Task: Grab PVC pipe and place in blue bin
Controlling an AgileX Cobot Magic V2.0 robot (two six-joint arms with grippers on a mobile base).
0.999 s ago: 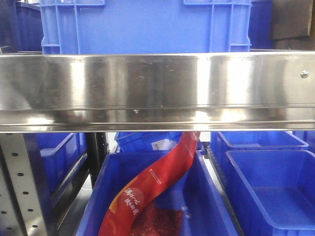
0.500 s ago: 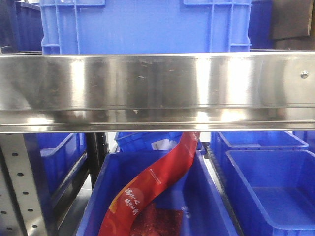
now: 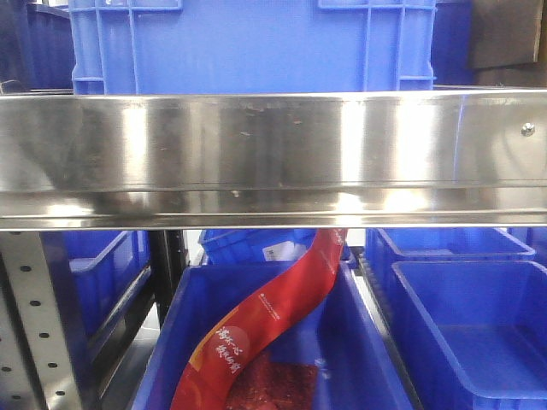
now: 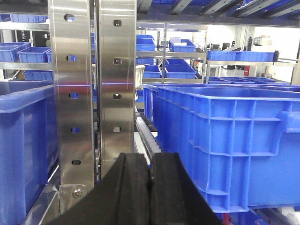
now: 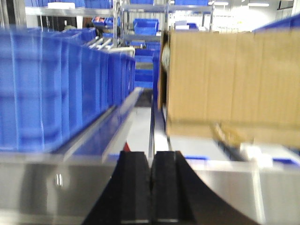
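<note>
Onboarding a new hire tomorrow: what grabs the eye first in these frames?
The shiny steel shelf rail crosses the whole front view. Below it, a red printed packet curls out of a blue bin. In the wrist views, the left hand and right hand are shut and empty, and a cardboard box sits at right.

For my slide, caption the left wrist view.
Left end effector shut and empty, facing a perforated steel upright beside a large blue bin.

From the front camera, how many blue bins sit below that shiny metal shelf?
5 at least: a centre bin holding a red package, one behind it, one left, and two right. The shelf may hide others.
</note>
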